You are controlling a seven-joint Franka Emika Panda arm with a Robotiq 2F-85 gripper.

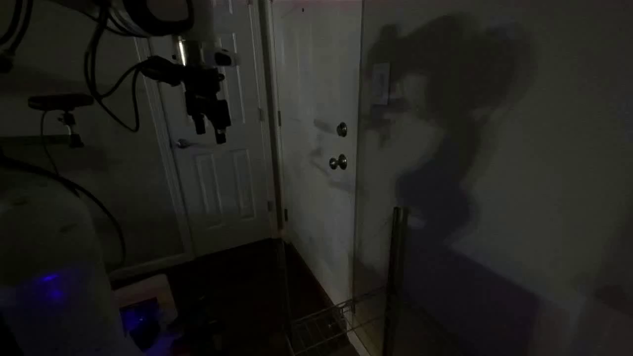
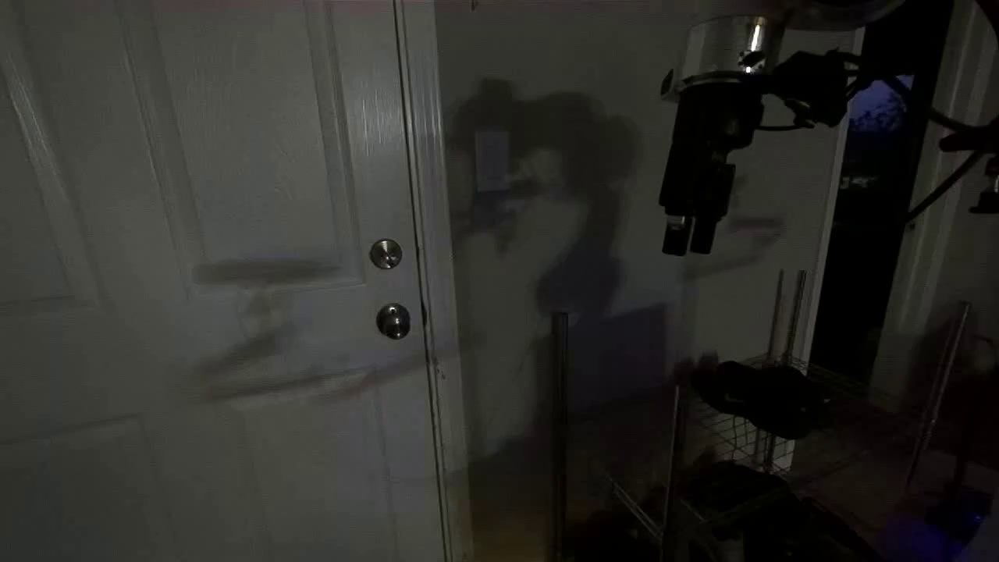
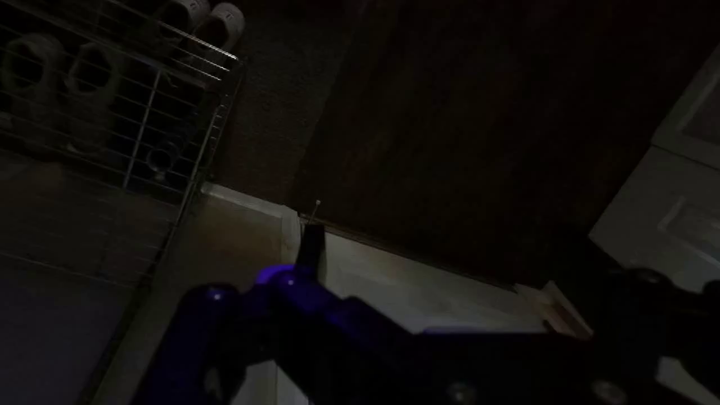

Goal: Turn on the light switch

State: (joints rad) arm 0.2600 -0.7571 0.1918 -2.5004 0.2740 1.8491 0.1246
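Note:
The light switch is a pale rectangular plate on the wall beside the door, seen in both exterior views (image 1: 381,83) (image 2: 492,160). The arm's shadow falls over it, and the room is too dark to tell the switch's position. My black gripper (image 1: 211,133) hangs pointing down in the air, well apart from the wall plate; it also shows in an exterior view (image 2: 688,236). In the wrist view the gripper (image 3: 458,253) has its fingers spread with nothing between them; its right finger is hard to see against the dark floor. The switch is out of the wrist view.
A white door (image 1: 316,148) with a round knob (image 1: 338,162) and a deadbolt (image 1: 341,129) stands next to the switch. A wire rack (image 2: 560,429) with upright poles stands below the switch; shoes (image 3: 90,79) show at it. Cables (image 1: 94,64) hang beside the arm.

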